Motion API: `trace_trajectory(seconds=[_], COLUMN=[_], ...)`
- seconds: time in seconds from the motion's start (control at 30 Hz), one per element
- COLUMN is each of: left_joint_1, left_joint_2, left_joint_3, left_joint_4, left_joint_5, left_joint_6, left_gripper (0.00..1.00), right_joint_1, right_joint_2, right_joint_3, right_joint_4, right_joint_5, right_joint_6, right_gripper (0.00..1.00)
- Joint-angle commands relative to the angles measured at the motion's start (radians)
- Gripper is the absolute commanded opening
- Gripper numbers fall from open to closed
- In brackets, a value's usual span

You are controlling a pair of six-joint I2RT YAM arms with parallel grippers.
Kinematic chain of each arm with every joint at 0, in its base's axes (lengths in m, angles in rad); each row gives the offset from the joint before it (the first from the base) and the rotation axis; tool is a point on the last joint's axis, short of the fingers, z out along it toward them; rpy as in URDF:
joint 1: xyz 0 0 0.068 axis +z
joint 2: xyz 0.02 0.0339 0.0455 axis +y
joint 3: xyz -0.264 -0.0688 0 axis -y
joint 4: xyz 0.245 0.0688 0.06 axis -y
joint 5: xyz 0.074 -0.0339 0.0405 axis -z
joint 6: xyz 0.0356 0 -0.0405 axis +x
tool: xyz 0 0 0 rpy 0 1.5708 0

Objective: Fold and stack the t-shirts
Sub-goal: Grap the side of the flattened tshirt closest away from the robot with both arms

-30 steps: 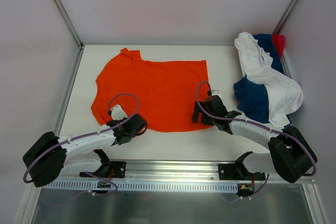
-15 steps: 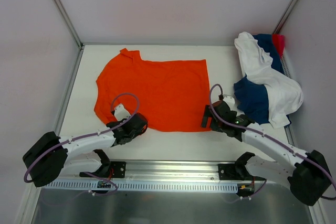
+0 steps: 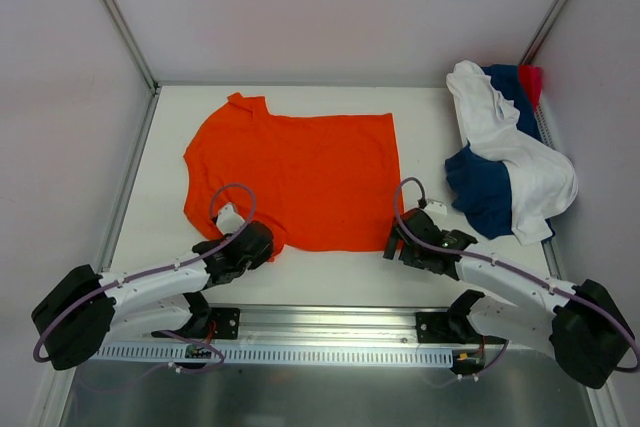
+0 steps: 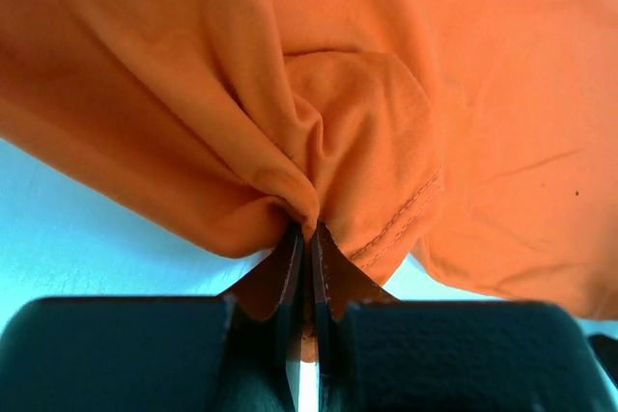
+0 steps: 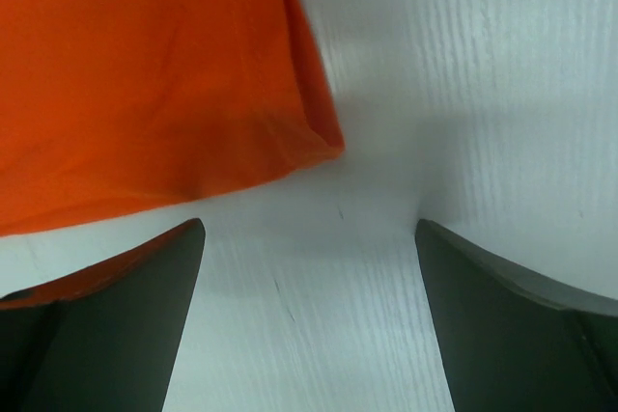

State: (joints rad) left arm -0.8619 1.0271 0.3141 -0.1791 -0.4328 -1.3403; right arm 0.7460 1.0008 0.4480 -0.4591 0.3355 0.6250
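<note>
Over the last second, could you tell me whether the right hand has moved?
Yes. The right hand has drawn back toward the near rail and slightly right, now open beside a corner of the orange t-shirt.

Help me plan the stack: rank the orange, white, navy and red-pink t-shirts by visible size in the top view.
1. orange t-shirt, spread flat
2. white t-shirt, crumpled
3. navy t-shirt, partly under white
4. red-pink t-shirt, only a sliver shows

You get one high view from behind the arms over the table; both wrist cams look close down at the orange t-shirt, near edge.
</note>
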Motion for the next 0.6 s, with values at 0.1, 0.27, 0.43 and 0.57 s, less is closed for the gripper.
trace_trajectory(seconds=[0.1, 0.27, 0.43, 0.57], left_joint_1=[0.003, 0.003, 0.001, 0.001], left_joint_2=[-0.025, -0.033, -0.027, -0.025], left_joint_3=[-0.104, -0.121, -0.116, -0.115], left_joint_4=[-0.165, -0.163, -0.163, -0.163], left_joint_5=[0.108, 0.117, 0.117, 0.117], left_joint_6=[0.038, 0.038, 0.046, 0.05], left_gripper=[0.0, 0.0, 0.0, 0.0], right_joint_1=[0.026, 0.026, 0.024, 0.026], right_joint_2=[0.123, 0.182, 0.213, 0.237], right_joint_3=[0.008, 0.034, 0.066, 0.077], right_joint_4=[0.177, 0.191, 0.195, 0.2], right_joint_5=[-0.02, 0.017, 0.048, 0.059], right_joint_6=[0.024, -0.017, -0.048, -0.062], right_gripper=[0.89, 0.88, 0.8, 0.75])
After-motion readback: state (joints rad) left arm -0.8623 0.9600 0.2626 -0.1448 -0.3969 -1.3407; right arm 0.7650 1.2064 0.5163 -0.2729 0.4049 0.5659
